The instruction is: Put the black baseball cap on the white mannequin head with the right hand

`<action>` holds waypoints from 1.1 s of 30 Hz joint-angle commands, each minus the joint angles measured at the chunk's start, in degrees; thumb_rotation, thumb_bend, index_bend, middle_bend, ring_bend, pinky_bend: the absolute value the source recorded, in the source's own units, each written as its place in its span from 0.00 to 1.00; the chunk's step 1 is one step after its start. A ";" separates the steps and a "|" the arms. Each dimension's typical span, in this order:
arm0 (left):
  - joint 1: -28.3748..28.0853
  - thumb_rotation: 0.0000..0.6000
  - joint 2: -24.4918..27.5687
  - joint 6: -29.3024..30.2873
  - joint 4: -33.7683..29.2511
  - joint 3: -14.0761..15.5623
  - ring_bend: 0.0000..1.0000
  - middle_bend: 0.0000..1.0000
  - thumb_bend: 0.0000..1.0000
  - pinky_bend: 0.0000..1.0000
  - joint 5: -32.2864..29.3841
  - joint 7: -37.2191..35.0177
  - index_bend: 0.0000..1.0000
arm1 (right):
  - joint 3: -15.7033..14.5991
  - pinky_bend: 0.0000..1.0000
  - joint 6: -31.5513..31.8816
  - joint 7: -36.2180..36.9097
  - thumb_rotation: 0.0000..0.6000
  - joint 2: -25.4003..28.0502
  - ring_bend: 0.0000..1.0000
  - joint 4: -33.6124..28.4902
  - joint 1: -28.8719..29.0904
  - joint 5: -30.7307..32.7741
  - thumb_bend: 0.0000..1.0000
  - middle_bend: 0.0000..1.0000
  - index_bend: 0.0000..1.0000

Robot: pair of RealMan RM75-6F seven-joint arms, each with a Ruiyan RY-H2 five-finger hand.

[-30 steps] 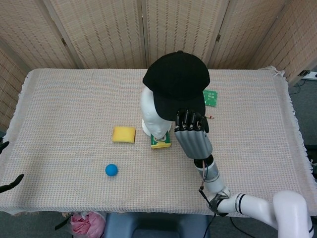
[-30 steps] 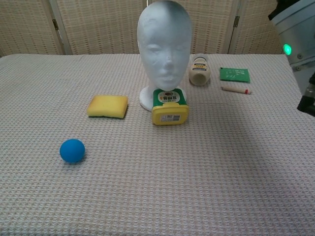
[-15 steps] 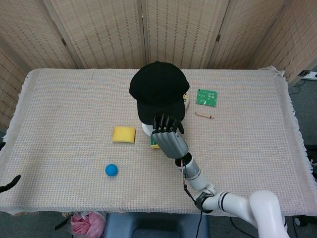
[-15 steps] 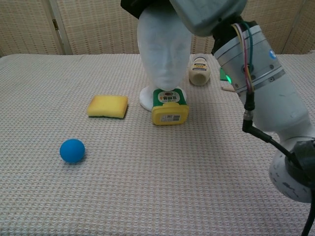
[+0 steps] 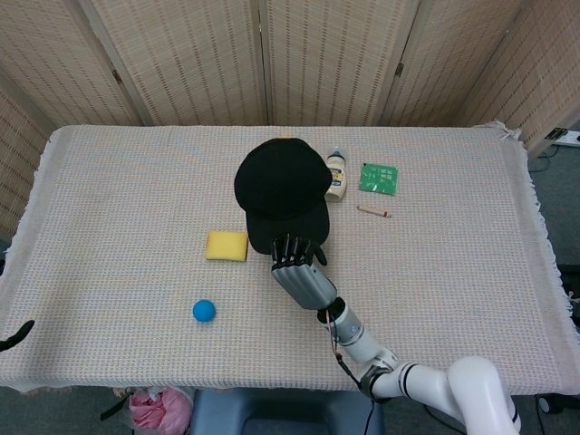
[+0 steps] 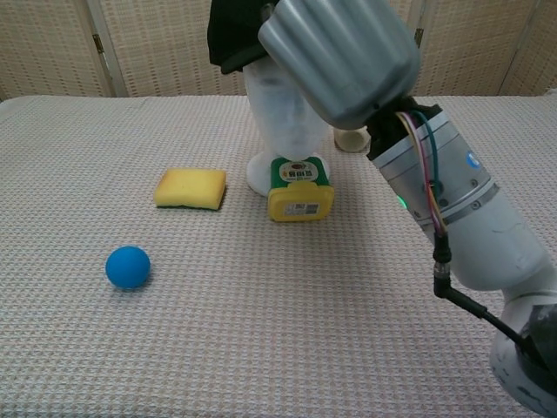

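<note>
Forearm and wrist of the right arm [image 5: 362, 344] rose from the bottom edge of the head view toward mid-frame, and in the chest view the same arm filled the right side, slanting up to the top centre. The right hand [image 5: 297, 268] sat just below centre, its dark fingers [image 5: 292, 245] curled over the brim of the black cap [image 5: 281, 192], gripping it. The cap sat over the top of the white mannequin head [image 6: 280, 117], which was hidden beneath it from above; in the chest view the pale face, neck and base showed under the cap's dark edge at top centre. Part of the left hand [image 5: 16, 335] showed at the lower left edge, too little to tell how it was set.

On the woven beige tablecloth [image 5: 471, 236] lay a blue ball [image 5: 204, 310] at lower left, a yellow sponge [image 5: 226, 245] left of centre, and a yellow-and-green container [image 6: 299, 188] touching the mannequin's base. Farther back stood a small bottle [image 5: 336, 175], a green packet [image 5: 379, 177] and a short pencil-like stick [image 5: 372, 211]. Woven folding screens [image 5: 181, 54] closed the room behind.
</note>
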 commanded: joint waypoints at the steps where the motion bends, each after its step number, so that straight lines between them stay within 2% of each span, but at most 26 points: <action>1: 0.17 1.00 -0.02 0.35 0.09 -0.04 0.00 0.00 0.25 0.20 0.01 -0.31 0.09 | -0.31 0.92 -0.09 0.93 1.00 -1.15 0.74 1.44 -0.24 -0.06 0.64 0.69 0.80; 11: 0.23 1.00 0.12 0.39 -0.12 -0.05 0.00 0.00 0.25 0.20 0.05 -0.39 0.10 | -3.65 0.92 1.39 3.00 1.00 -2.87 0.74 3.36 -4.28 -0.50 0.63 0.67 0.80; 16: 0.21 1.00 0.06 0.32 -0.25 0.00 0.00 0.00 0.25 0.20 0.11 0.09 0.10 | -4.04 0.92 1.03 3.12 1.00 -3.44 0.74 3.95 -6.02 0.27 0.54 0.61 0.79; 18: 0.22 1.00 0.08 0.28 -0.24 -0.05 0.00 0.00 0.25 0.20 -0.01 -0.06 0.10 | -3.65 0.92 0.32 3.16 1.00 -3.59 0.72 3.43 -6.47 1.14 0.44 0.55 0.73; 19: 0.22 1.00 0.08 0.26 -0.20 -0.09 0.00 0.00 0.25 0.20 -0.10 -0.13 0.10 | -3.24 0.92 -0.40 2.84 1.00 -3.64 0.69 2.68 -6.83 2.02 0.40 0.50 0.65; 21: 0.19 1.00 0.10 0.19 -0.18 -0.09 0.00 0.00 0.25 0.20 -0.11 -0.22 0.10 | -2.51 0.90 -1.85 1.73 1.00 -3.60 0.59 0.86 -7.57 3.80 0.35 0.38 0.42; 22: 0.18 1.00 0.10 0.18 -0.16 -0.09 0.00 0.00 0.25 0.20 -0.10 -0.19 0.10 | -2.08 0.86 -2.58 0.63 1.00 -3.49 0.50 -0.38 -8.02 4.79 0.31 0.28 0.24; 23: 0.16 1.00 0.11 0.15 -0.13 -0.10 0.00 0.00 0.25 0.20 -0.08 -0.14 0.10 | -1.43 0.82 -3.51 -1.05 1.00 -3.26 0.42 -2.47 -8.71 6.28 0.27 0.18 0.11; 24: 0.16 1.00 0.12 0.12 -0.12 -0.08 0.00 0.00 0.25 0.20 -0.07 -0.16 0.10 | -1.02 0.78 -4.18 -2.12 1.00 -2.97 0.34 -4.43 -9.26 7.39 0.24 0.10 0.04; 26: 0.20 1.00 0.09 0.13 -0.05 -0.10 0.00 0.00 0.25 0.20 -0.17 -0.15 0.10 | -0.66 0.72 -5.38 -4.16 1.00 -1.63 0.21 -9.23 -10.38 9.13 0.19 0.01 0.00; 28: 0.18 1.00 0.04 0.07 -0.02 -0.12 0.00 0.00 0.25 0.20 -0.24 -0.10 0.10 | -0.98 0.68 -6.27 -5.00 1.00 0.14 0.14 -13.39 -11.19 9.80 0.16 0.00 0.00; 33: -0.03 1.00 -0.29 -0.33 -0.15 -0.15 0.00 0.00 0.25 0.20 -0.37 1.14 0.10 | -2.27 0.64 -7.92 -7.22 1.00 4.88 0.09 -23.97 -13.80 11.72 0.12 0.00 0.00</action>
